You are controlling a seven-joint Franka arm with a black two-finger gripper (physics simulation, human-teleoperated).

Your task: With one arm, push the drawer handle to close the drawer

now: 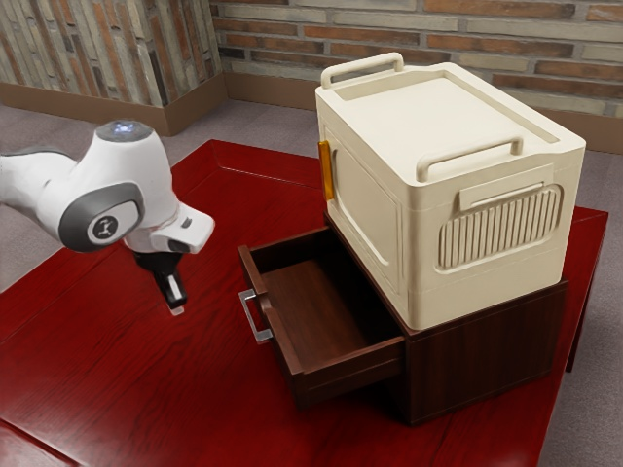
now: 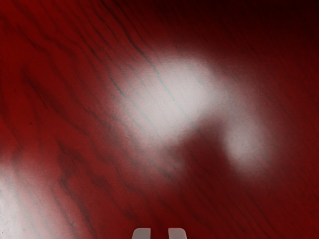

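While the gripper (image 1: 176,305) hangs above the table, apart from the drawer, its two fingers stand part way open, with a gap between their tips and nothing held in it. At the lower edge of the wrist view, the tips of the gripper (image 2: 159,234) are pale and blunt, set side by side over red wood with dark, wavy grain and soft whitish reflections (image 2: 169,99). The white and grey arm (image 1: 127,180) comes in from the exterior view's left, its hand pointing down and slightly tilted. Near the gripper, toward the exterior view's right, is the silver handle (image 1: 251,318), fixed to the outer face of the drawer's front board. The dark brown drawer (image 1: 316,302) is pulled well out of its cabinet (image 1: 487,360), its wooden floor in sight. On the cabinet's top sits a large cream case (image 1: 375,219), upright, with two raised carrying bars (image 1: 467,156) on its lid, a ribbed panel (image 1: 501,229) on one side and an orange latch (image 1: 327,170) on another. Everything rests on the glossy red table (image 1: 146,389); beyond lie a grey floor (image 1: 604,185) and a brick wall (image 1: 282,44) with a brown base strip.
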